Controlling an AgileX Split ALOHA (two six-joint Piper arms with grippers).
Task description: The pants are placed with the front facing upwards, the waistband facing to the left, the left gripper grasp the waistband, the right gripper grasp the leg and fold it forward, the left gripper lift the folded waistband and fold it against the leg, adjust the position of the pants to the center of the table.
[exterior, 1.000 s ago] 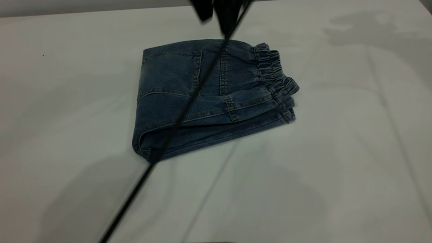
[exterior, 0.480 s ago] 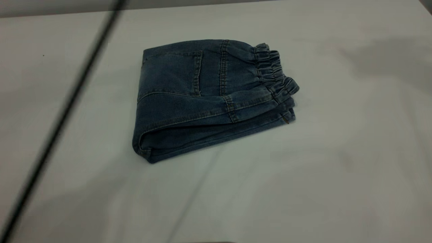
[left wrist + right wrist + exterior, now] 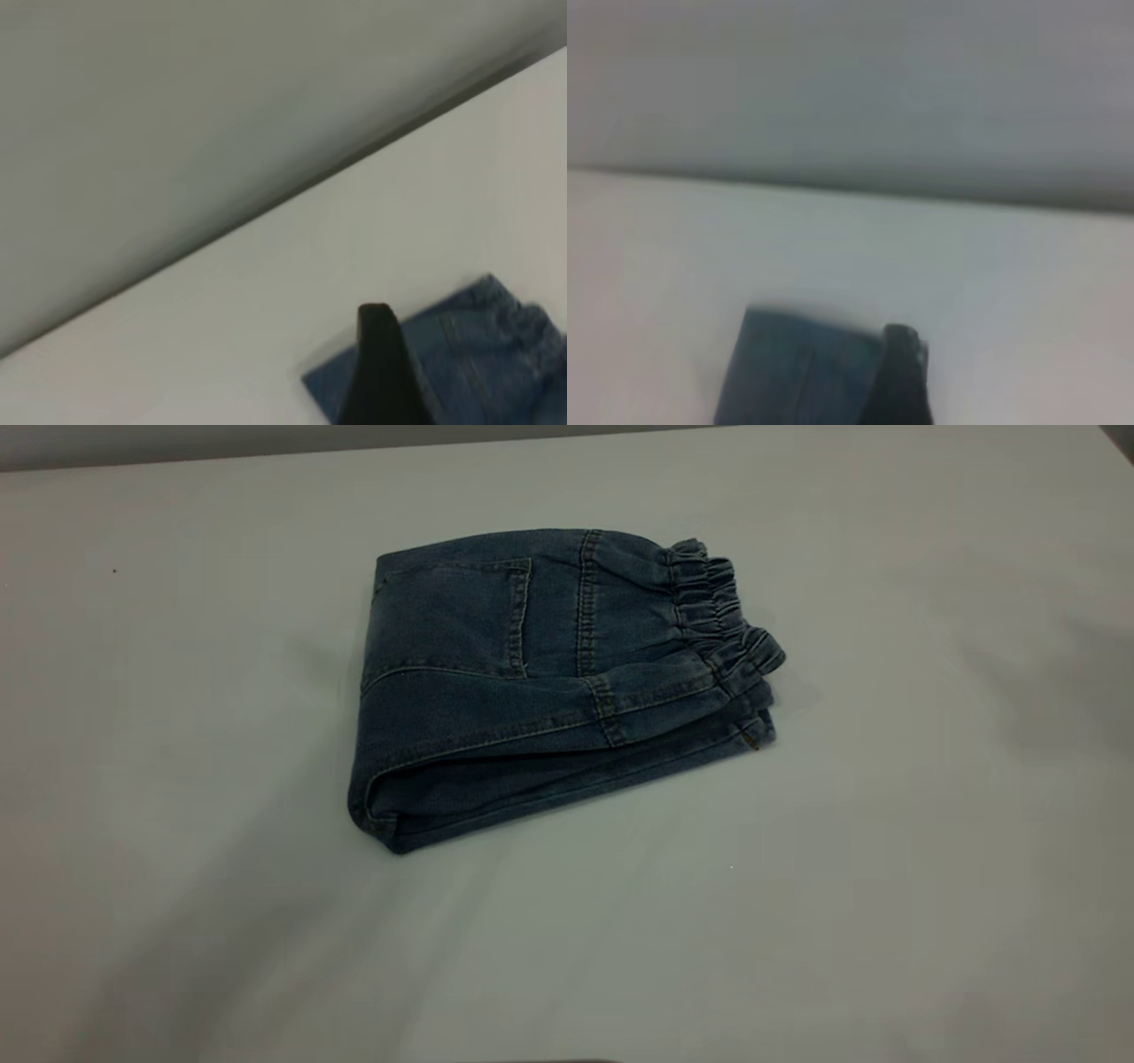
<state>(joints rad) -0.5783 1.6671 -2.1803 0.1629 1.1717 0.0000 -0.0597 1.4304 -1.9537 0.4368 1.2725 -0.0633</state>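
The pants [image 3: 549, 682] lie folded into a compact blue denim bundle near the middle of the table [image 3: 886, 886]. A back pocket faces up, and the ruffled waistband [image 3: 722, 615] sits on top at the bundle's right end. Neither gripper appears in the exterior view. In the left wrist view a black part of my left gripper [image 3: 381, 376] hangs high above the table, with the pants [image 3: 483, 354] far below it. In the right wrist view a black part of my right gripper [image 3: 902, 385] is likewise raised, apart from the pants [image 3: 793, 372].
The table's far edge [image 3: 266, 456] meets a grey wall. Soft shadows of the arms fall on the white surface at the left front and at the right.
The black gripper and its cable, which crossed over the pants, swept to the left and left the exterior view. The pants have not moved.
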